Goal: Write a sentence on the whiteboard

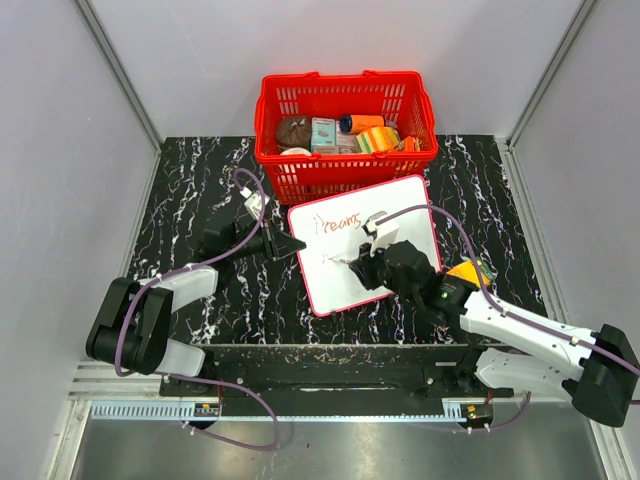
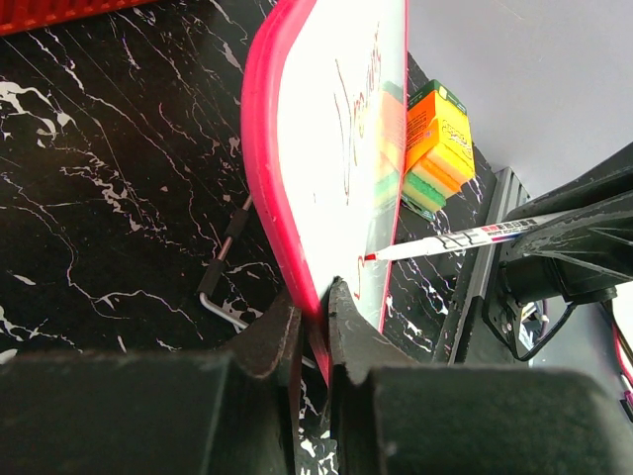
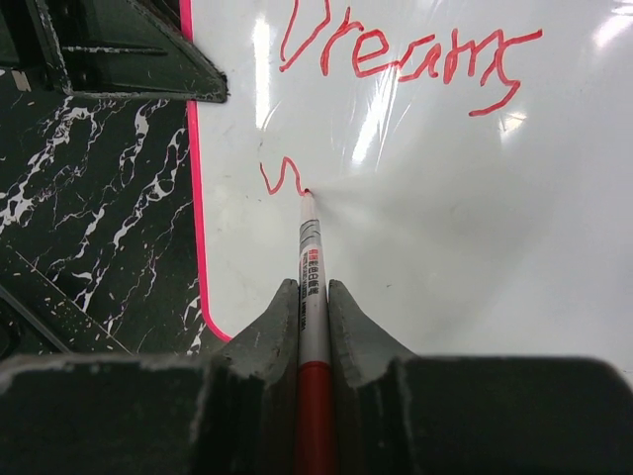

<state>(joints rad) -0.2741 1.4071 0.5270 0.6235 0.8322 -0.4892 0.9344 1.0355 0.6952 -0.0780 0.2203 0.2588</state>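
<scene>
Pinching marker (image 3: pixel 310 247) in right gripper (image 3: pixel 313 287), tip on whiteboard (image 1: pixel 340 285) before basket (image 1: pixel 345 95), sentence (image 3: pixel 406 54) reading "Dreams" plus squiggle beneath, left gripper (image 2: pixel 315 297) clamping pink rim, seen close from both wrists.

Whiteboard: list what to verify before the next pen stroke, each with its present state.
1. ok: marker is clamped between right fingers.
2. ok: marker tip touches whiteboard at the stroke's end.
3. ok: left fingers pinch the whiteboard's rim.
4. ok: first line, "Dreams", is written.
5. not ok: second line is only a first squiggle.
6. ok: bare board lies right of the tip for more letters.
</scene>
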